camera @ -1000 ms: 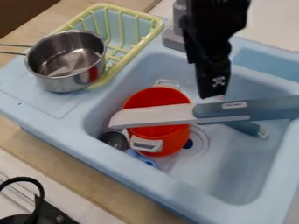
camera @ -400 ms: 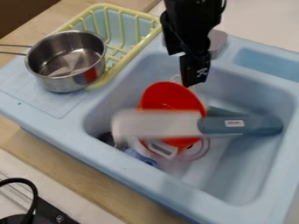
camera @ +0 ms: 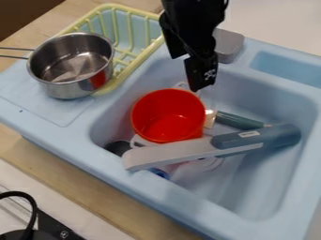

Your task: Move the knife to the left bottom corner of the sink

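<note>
The knife (camera: 205, 147), lying in the sink (camera: 248, 197) from eight to three o'clock, looks light, stiff, best taken by its handle (camera: 254, 139), though I can't tell whether the pincer (camera: 201, 89) is open.

"What's underneath?"
"A light wooden tabletop (camera: 75, 185). Its bare wood runs from just below nine o'clock round to six, and shows again from eleven to nearly twelve."
"And right on top of it?"
"A pale blue sink unit (camera: 69, 140), set at a slant, its flat ribbed drainboard toward nine o'clock, its basin toward four."
"And the whitish surface (camera: 276, 23) at one o'clock?"
"Can't tell if that's the same top."
</note>
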Robot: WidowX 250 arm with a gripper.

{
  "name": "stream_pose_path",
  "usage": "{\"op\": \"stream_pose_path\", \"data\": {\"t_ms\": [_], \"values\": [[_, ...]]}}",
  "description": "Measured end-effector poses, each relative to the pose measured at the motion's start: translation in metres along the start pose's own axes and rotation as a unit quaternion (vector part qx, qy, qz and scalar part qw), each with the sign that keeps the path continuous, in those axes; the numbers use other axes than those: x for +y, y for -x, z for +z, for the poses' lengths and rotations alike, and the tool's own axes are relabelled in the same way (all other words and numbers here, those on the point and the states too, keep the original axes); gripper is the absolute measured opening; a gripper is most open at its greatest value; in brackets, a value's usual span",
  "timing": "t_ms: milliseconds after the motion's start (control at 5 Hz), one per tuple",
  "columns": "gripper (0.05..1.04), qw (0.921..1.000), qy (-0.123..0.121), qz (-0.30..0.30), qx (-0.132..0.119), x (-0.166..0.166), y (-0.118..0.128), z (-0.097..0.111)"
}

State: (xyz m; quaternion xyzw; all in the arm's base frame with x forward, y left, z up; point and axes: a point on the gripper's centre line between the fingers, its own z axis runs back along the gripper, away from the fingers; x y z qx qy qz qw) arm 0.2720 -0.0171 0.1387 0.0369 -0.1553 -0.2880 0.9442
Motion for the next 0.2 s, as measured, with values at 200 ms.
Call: {"op": "stream_pose_path", "data": {"t_ms": [200], "values": [[0.994, 0.9997, 0.001, 0.025, -0.003, 0.0024, 0.0024, -0.0018]]}}
